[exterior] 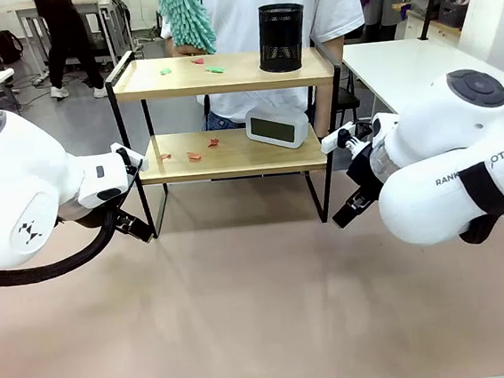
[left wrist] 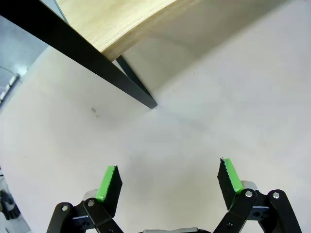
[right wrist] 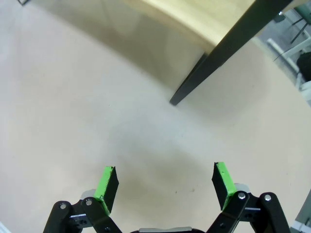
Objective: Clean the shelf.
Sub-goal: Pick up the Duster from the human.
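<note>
The shelf (exterior: 223,73) stands at the table's far middle, two light wooden boards in a black frame. Its top board carries a black mesh cup (exterior: 281,37) and small green and red scraps (exterior: 214,68). On the lower board sit a white clock (exterior: 277,128) and red scraps (exterior: 194,156). My left gripper (left wrist: 167,179) is open over bare table, near the shelf's front left leg (left wrist: 133,90). Beside the front right leg (right wrist: 209,68) my right gripper (right wrist: 165,182) also stands open. Neither holds anything.
A person in a white T-shirt (exterior: 259,27) stands behind the shelf holding a teal fluffy duster (exterior: 185,17). The beige tabletop (exterior: 263,304) stretches free in front of the shelf. A white table (exterior: 401,63) lies to the far right.
</note>
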{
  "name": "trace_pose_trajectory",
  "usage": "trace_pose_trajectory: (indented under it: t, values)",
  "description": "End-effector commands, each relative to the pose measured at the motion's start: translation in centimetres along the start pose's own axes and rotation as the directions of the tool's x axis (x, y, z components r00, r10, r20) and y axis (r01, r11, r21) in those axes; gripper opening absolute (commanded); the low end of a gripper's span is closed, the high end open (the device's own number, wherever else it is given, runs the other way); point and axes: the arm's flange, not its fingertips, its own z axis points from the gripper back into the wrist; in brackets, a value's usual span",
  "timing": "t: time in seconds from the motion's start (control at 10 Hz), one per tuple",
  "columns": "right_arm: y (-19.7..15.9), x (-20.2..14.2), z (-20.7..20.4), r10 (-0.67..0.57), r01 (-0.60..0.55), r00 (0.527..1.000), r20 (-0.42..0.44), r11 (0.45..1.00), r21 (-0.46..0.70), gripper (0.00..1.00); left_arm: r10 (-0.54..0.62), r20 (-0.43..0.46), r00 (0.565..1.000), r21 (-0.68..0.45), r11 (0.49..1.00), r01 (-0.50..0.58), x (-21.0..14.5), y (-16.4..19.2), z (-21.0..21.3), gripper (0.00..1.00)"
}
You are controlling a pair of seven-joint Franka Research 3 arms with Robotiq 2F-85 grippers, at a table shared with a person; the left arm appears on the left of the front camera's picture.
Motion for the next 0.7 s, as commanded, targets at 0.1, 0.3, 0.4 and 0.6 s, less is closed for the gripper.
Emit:
trace_pose_trajectory:
  t: [0.1,0.3,0.4,0.6]
  values:
    - [0.5,1.6,7.6,-0.183,0.191,0.973,-0.143,0.98,0.049,1.0,-0.104,-0.08,0.991,-0.311,0.948,0.074,0.3,-0.3,6.8,1.0]
    - [-0.3,-1.8,17.6,-0.424,0.413,0.905,0.009,0.885,0.213,1.0,0.025,0.026,0.999,-0.539,0.842,-0.007,-0.6,1.8,15.1,1.0]
    - [-1.4,-4.6,21.4,-0.529,0.475,0.844,0.085,0.813,0.336,1.0,0.133,0.131,0.982,-0.66,0.751,-0.014,-2.0,4.0,18.2,1.0]
    - [-5.5,-13.0,26.7,-0.732,0.568,0.649,0.209,0.648,0.508,1.0,0.405,0.307,0.861,-0.678,0.728,-0.101,-7.1,9.7,23.3,1.0]
